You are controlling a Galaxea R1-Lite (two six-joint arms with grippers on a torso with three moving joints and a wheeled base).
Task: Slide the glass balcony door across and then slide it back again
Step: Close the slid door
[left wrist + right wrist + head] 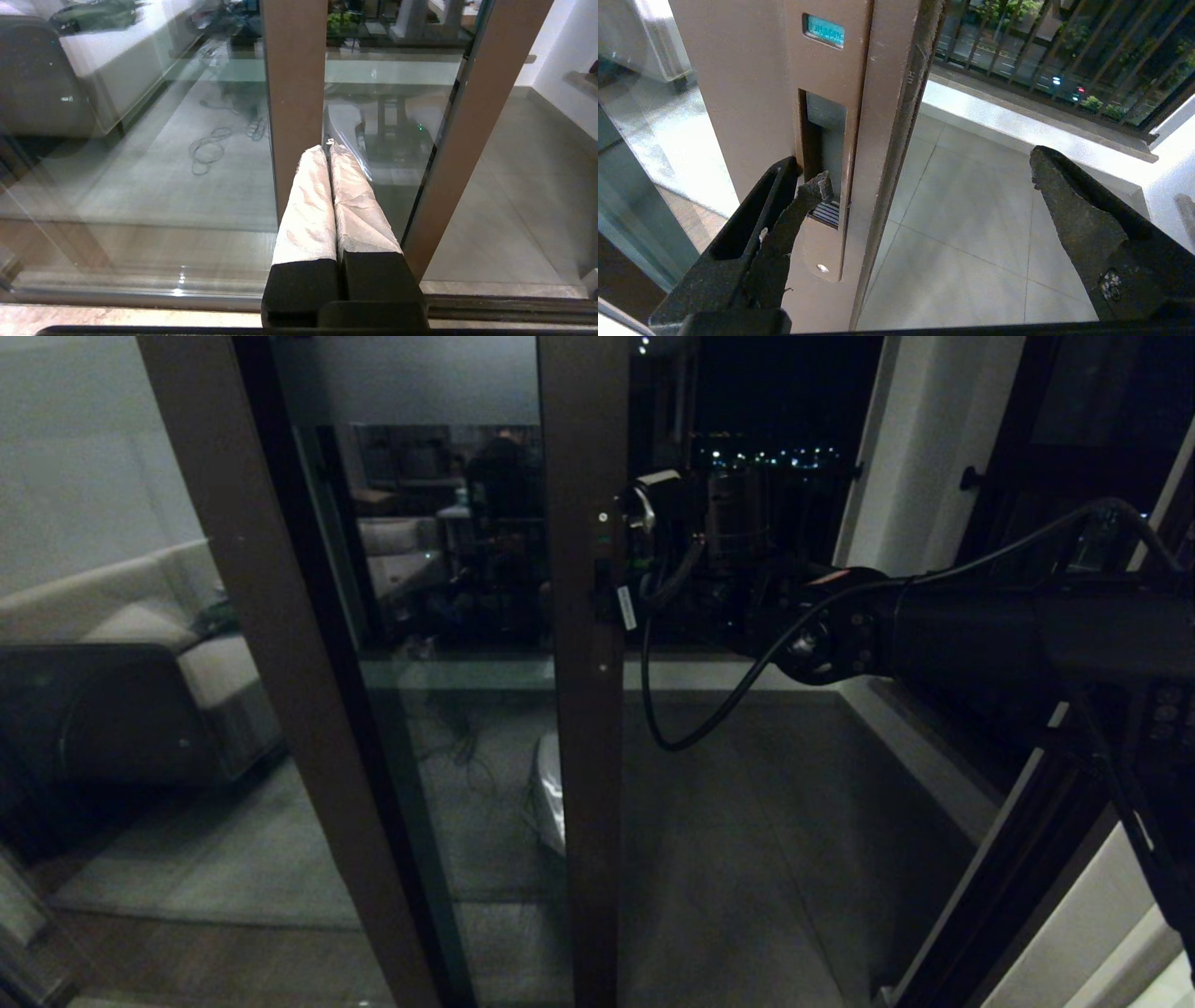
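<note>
The glass balcony door (583,737) has a dark brown stile, clear glass to its left and a frosted band (401,378) on top. It stands partly slid, with open doorway to its right. My right gripper (624,574) reaches from the right to the stile at mid height. In the right wrist view the right gripper (930,168) is open. One fingertip (817,184) sits in the recessed handle (825,140), and the other finger (1069,205) hangs over the open balcony floor. My left gripper (328,148) is shut and empty, low by the floor track, pointing at the glass beside the door stile (460,140).
The fixed brown-framed pane (252,616) reflecting a sofa stands on the left. Beyond the doorway lie the tiled balcony floor (747,821), a white ledge (1017,126) and black railing bars (1017,42). A black-framed window (1074,439) is on the right. A floor track (509,310) runs below.
</note>
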